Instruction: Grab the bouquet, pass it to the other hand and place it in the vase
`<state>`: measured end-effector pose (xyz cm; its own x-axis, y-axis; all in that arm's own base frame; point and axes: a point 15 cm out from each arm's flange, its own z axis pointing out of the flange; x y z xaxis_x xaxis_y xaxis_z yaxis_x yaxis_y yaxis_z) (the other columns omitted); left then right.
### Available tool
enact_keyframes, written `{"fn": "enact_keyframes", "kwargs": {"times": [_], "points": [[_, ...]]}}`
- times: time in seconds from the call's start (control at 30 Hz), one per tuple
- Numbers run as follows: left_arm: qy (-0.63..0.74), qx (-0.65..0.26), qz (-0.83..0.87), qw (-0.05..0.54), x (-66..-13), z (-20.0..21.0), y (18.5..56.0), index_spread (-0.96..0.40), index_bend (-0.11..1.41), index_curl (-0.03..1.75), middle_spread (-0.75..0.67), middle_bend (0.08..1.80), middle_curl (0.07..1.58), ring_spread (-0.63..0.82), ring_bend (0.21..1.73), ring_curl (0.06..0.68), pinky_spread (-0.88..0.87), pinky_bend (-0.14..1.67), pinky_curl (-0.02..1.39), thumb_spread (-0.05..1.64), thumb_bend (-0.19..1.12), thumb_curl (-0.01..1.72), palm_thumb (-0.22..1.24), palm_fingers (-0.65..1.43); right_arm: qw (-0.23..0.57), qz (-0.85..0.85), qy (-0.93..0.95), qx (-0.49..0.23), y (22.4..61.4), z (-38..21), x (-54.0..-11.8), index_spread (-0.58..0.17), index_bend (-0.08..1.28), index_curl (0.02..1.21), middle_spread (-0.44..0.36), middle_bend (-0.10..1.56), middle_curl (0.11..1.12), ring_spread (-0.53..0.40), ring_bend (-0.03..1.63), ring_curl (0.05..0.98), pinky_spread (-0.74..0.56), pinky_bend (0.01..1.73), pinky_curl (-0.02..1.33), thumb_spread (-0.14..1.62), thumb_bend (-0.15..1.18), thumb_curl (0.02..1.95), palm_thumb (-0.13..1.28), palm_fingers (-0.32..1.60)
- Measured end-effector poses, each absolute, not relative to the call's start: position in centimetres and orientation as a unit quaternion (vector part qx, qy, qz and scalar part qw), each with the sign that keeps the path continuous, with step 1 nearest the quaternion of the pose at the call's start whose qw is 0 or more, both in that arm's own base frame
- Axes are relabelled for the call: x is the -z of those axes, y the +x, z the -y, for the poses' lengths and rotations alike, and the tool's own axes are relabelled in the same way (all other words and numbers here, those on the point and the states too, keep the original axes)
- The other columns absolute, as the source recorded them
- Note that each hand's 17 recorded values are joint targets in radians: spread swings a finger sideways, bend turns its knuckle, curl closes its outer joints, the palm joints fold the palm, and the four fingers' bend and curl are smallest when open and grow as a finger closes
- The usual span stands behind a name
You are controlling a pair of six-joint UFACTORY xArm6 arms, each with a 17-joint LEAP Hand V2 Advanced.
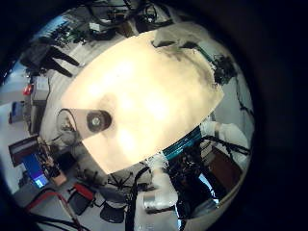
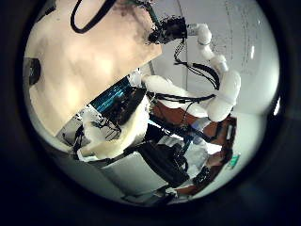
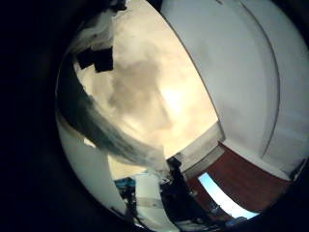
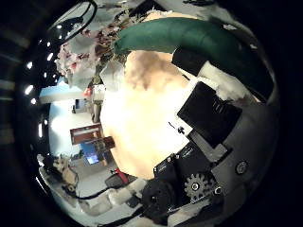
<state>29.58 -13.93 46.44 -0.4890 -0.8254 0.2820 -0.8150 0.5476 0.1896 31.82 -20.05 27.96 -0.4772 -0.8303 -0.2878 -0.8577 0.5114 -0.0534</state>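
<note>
The table (image 1: 154, 96) is seen from the left palm as a broad bare top. The vase (image 1: 93, 120) is judged to be the round open-mouthed object standing at one edge of it. The right arm (image 2: 221, 89) is reached over the opposite end of the table, well apart from the vase, with the right hand (image 2: 169, 28) at its tip.

The bouquet (image 4: 142, 38) is found close against the right palm. Its long axis is laid across that palm, and the blossoms (image 4: 80, 52) are pointed outward, away from the hand's body. It cannot be told whether the right hand is clenched round the stem, nor whether the bouquet is clear of the table. The state of the left hand cannot be told either.

The step in hand is judged to be the pick-up. A confirmed grasp is called for next, then a meeting of the two hands.
</note>
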Motion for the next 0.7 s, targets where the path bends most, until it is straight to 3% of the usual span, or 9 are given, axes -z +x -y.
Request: {"fn": "enact_keyframes", "kwargs": {"times": [0.27, 0.7], "points": [[0.499, -0.011, 0.851, 0.163, -47.7, 13.6, 31.4, -0.12, 0.19, 0.45, 0.09, 0.2, 0.4, 0.29, 0.55, 0.146, 0.37, 0.57, -0.01, 1.19, -0.02, 0.29, 0.26, 0.4, 0.243, -0.832, -0.497, -0.043, 34.2, 18.2, -35.1, -0.273, 1.08, 0.95, -0.143, 1.34, 0.82, -0.189, 1.46, 0.69, -0.19, 1.3, 0.78, 0.95, 0.0, 0.98, 1.18, 1.15], [0.542, -0.129, 0.802, 0.214, -49.8, 13.0, 35.2, -0.14, 0.19, 0.46, 0.06, 0.2, 0.41, 0.26, 0.56, 0.143, 0.32, 0.56, -0.01, 1.19, -0.02, 0.3, 0.26, 0.44, 0.444, -0.739, -0.497, -0.094, 39.3, 14.7, -44.4, -0.256, 1.12, 0.92, -0.138, 1.35, 0.79, -0.185, 1.46, 0.68, -0.2, 1.26, 0.83, 0.93, 0.0, 1.06, 1.17, 1.16]]}}
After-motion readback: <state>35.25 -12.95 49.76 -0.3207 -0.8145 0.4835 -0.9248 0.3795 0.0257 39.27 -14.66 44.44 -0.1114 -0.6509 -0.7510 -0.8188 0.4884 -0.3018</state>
